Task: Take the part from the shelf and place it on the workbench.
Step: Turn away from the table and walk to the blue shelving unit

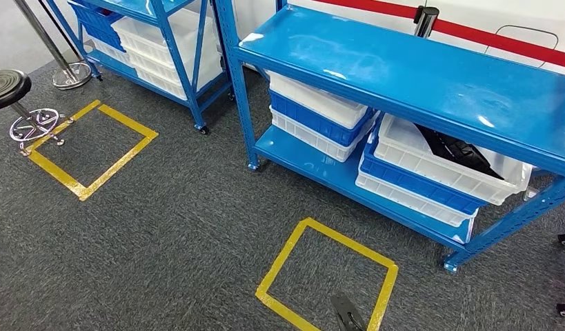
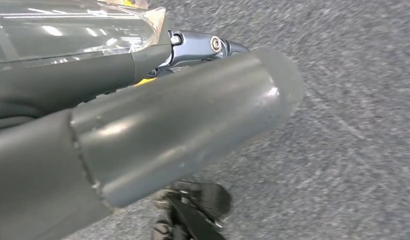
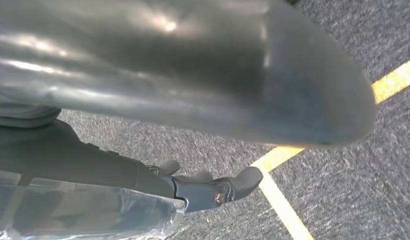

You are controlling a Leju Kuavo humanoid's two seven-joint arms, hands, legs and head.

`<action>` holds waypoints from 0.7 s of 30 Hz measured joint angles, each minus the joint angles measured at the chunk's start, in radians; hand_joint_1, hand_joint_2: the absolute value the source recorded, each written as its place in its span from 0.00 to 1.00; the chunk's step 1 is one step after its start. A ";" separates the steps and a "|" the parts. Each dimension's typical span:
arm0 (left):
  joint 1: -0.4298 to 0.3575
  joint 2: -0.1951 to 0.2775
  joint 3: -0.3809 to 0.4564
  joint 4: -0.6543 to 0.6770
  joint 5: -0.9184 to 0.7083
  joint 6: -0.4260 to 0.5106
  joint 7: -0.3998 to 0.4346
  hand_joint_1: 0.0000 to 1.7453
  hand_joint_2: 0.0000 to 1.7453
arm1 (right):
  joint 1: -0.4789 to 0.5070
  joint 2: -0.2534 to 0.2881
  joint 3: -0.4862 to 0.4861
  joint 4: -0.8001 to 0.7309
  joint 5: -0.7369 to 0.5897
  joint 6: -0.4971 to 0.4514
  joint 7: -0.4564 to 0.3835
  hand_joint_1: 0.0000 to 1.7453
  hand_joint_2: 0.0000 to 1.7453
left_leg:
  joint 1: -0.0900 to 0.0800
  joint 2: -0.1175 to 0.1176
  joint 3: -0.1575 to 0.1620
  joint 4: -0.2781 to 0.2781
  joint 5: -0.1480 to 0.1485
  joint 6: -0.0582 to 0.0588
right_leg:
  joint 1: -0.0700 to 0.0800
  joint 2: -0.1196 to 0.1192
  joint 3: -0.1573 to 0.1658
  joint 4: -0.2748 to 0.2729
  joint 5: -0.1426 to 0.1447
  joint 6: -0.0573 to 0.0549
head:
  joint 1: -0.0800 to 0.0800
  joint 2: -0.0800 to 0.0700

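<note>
A black part lies in the top white bin on the lower level of the blue shelf, at the right of the head view. Stacked white and blue bins stand beside it on the same level. My left hand hangs over grey carpet in the left wrist view, its dark fingers stretched out and holding nothing. My right hand also hangs over the carpet, close above a yellow tape line, with its fingers spread and holding nothing.
A second blue shelf with white bins stands at the back left. A black stool and a chrome post base are at the far left. Two yellow tape squares mark the grey carpet.
</note>
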 joint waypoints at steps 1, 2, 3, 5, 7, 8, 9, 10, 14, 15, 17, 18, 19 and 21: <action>0.002 0.000 0.000 0.000 0.000 0.000 -0.003 0.00 0.00 | 0.007 -0.004 -0.002 0.001 -0.002 0.000 -0.008 0.00 0.00 | -0.001 0.000 -0.015 -0.038 0.008 0.005 | 0.000 0.000 0.019 -0.001 -0.017 0.001 | 0.000 0.000; 0.004 0.000 0.000 0.000 -0.001 0.000 -0.004 0.00 0.00 | 0.012 -0.008 -0.003 0.001 -0.003 -0.001 -0.013 0.00 0.00 | -0.003 0.000 -0.021 -0.093 0.058 0.012 | 0.000 0.001 0.036 -0.003 -0.034 0.002 | 0.000 0.000; 0.006 0.001 0.001 0.000 -0.001 -0.001 -0.005 0.00 0.00 | 0.015 -0.009 -0.004 0.002 -0.003 -0.002 -0.017 0.00 0.00 | -0.008 0.000 -0.024 -0.153 0.138 0.021 | 0.001 0.002 0.053 -0.006 -0.050 0.005 | 0.000 0.000; 0.009 0.002 0.002 0.000 -0.002 -0.001 -0.006 0.00 0.00 | 0.016 -0.011 -0.006 0.004 -0.004 -0.003 -0.020 0.00 0.00 | -0.020 -0.005 -0.013 -0.238 0.269 0.039 | 0.007 0.007 0.085 -0.021 -0.080 0.013 | -0.002 0.000; 0.008 0.003 0.003 0.000 -0.002 0.002 -0.008 0.00 0.00 | 0.015 -0.011 -0.007 0.005 -0.004 -0.005 -0.020 0.00 0.00 | -0.025 -0.013 0.008 -0.260 0.309 0.049 | 0.017 0.012 0.124 -0.050 -0.099 0.027 | -0.003 0.000; 0.007 0.001 0.003 0.000 -0.002 0.005 -0.009 0.00 0.00 | 0.015 -0.013 -0.008 0.005 -0.004 -0.006 -0.020 0.00 0.00 | -0.024 -0.015 0.023 -0.265 0.316 0.051 | 0.020 0.011 0.143 -0.061 -0.106 0.033 | -0.003 0.000; 0.004 0.000 0.003 0.000 -0.002 0.008 -0.009 0.00 0.00 | 0.013 -0.015 -0.009 0.004 -0.004 -0.006 -0.020 0.00 0.00 | -0.023 -0.015 0.038 -0.272 0.316 0.056 | 0.021 0.010 0.150 -0.051 -0.116 0.037 | -0.002 0.000; 0.000 -0.002 0.003 0.000 -0.003 0.011 -0.008 0.00 0.00 | 0.011 -0.017 -0.010 0.004 -0.004 -0.007 -0.020 0.00 0.00 | -0.022 -0.013 0.054 -0.279 0.306 0.061 | 0.022 0.009 0.137 -0.014 -0.131 0.039 | -0.002 0.000; -0.008 -0.004 0.003 0.000 -0.007 0.020 0.008 0.00 0.00 | 0.013 -0.021 -0.019 0.006 -0.005 -0.006 -0.012 0.00 0.00 | -0.025 -0.007 0.109 -0.289 0.253 0.073 | 0.020 0.007 -0.087 0.266 -0.168 0.040 | -0.001 0.000; -0.007 -0.005 0.003 0.000 -0.009 0.020 0.011 0.00 0.00 | 0.016 -0.021 -0.022 0.007 -0.005 -0.006 -0.009 0.00 0.00 | -0.026 -0.005 0.127 -0.289 0.238 0.073 | 0.020 0.007 -0.126 0.274 -0.140 0.050 | -0.001 0.000; -0.006 -0.006 0.003 0.000 -0.010 0.020 0.014 0.00 0.00 | 0.020 -0.021 -0.025 0.008 -0.005 -0.006 -0.006 0.00 0.00 | -0.027 0.002 0.163 -0.289 0.208 0.070 | 0.020 -0.008 -0.147 0.179 -0.033 0.072 | 0.000 0.000; -0.006 -0.007 0.003 0.001 -0.011 0.020 0.014 0.00 0.00 | 0.019 -0.021 -0.026 0.009 -0.005 -0.005 -0.006 0.00 0.00 | -0.030 0.008 0.179 -0.288 0.193 0.067 | 0.023 -0.030 -0.145 0.117 0.024 0.075 | 0.000 0.000; -0.006 -0.007 0.003 0.003 -0.011 0.020 0.015 0.00 0.00 | 0.017 -0.021 -0.026 0.010 -0.005 -0.005 -0.006 0.00 0.00 | -0.034 0.013 0.190 -0.287 0.179 0.064 | 0.024 -0.045 -0.140 0.066 0.065 0.069 | 0.000 0.000; -0.007 -0.007 0.003 0.005 -0.012 0.020 0.018 0.00 0.00 | 0.012 -0.021 -0.028 0.011 -0.005 -0.004 -0.006 0.00 0.00 | -0.042 0.026 0.200 -0.281 0.158 0.059 | 0.024 -0.055 -0.136 0.030 0.095 0.045 | -0.002 0.000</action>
